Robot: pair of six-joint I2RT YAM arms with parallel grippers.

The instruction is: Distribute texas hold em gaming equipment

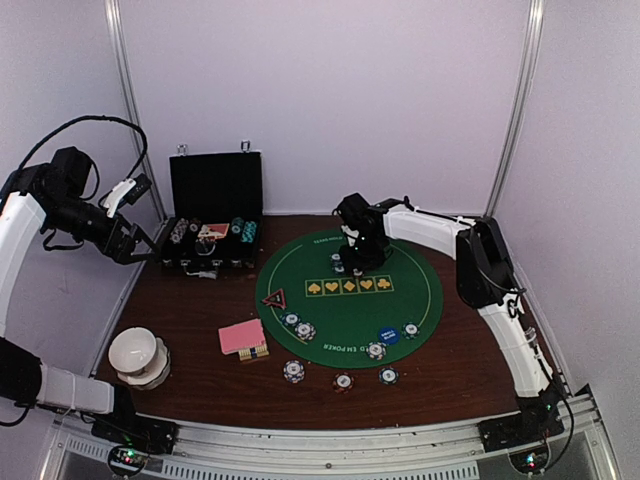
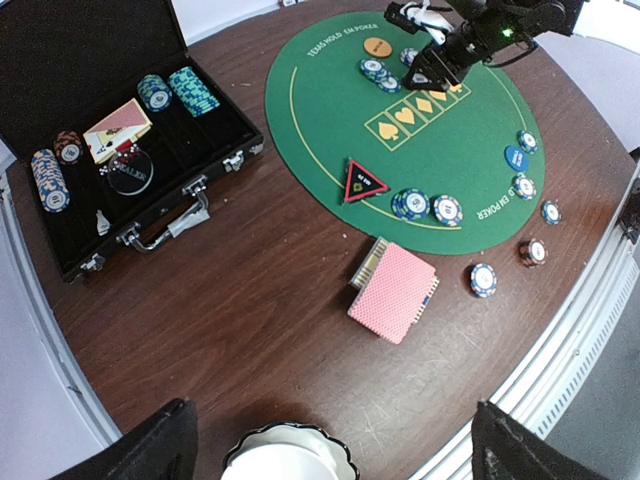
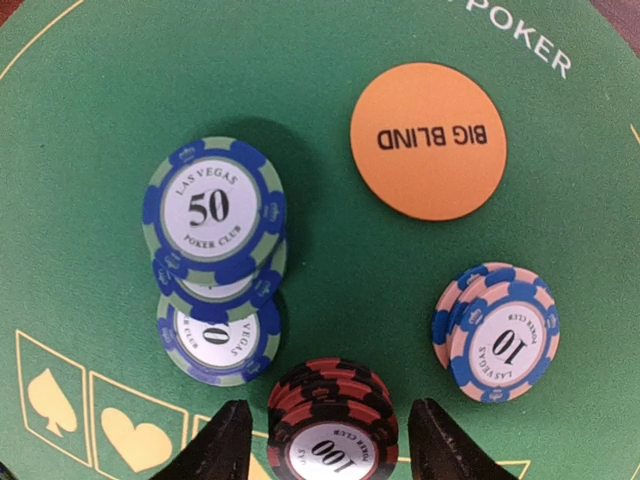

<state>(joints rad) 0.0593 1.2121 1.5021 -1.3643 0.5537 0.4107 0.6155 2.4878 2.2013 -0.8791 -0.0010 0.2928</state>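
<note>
Pink-backed playing cards (image 1: 241, 337) lie stacked on the surface (image 1: 190, 300), just off the near-left rim of the green mat (image 1: 400, 300). The left claw (image 2: 335, 445) hangs high at the left, fingers wide apart and empty, well apart from the work. On the mat's far half, the right claw (image 3: 330, 412) stands with fingers apart either side of the red chip stack (image 3: 335, 450) (no contact evident). The stack is round, so no axis governs. The right arm is nearer. The orange disc (image 3: 428, 140) lies beyond.

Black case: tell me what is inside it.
Inside the black case: teal chip stacks, a blue-and-white chip stack, a card box and a clear disc. Whatever lies under the card box is hidden.
</note>
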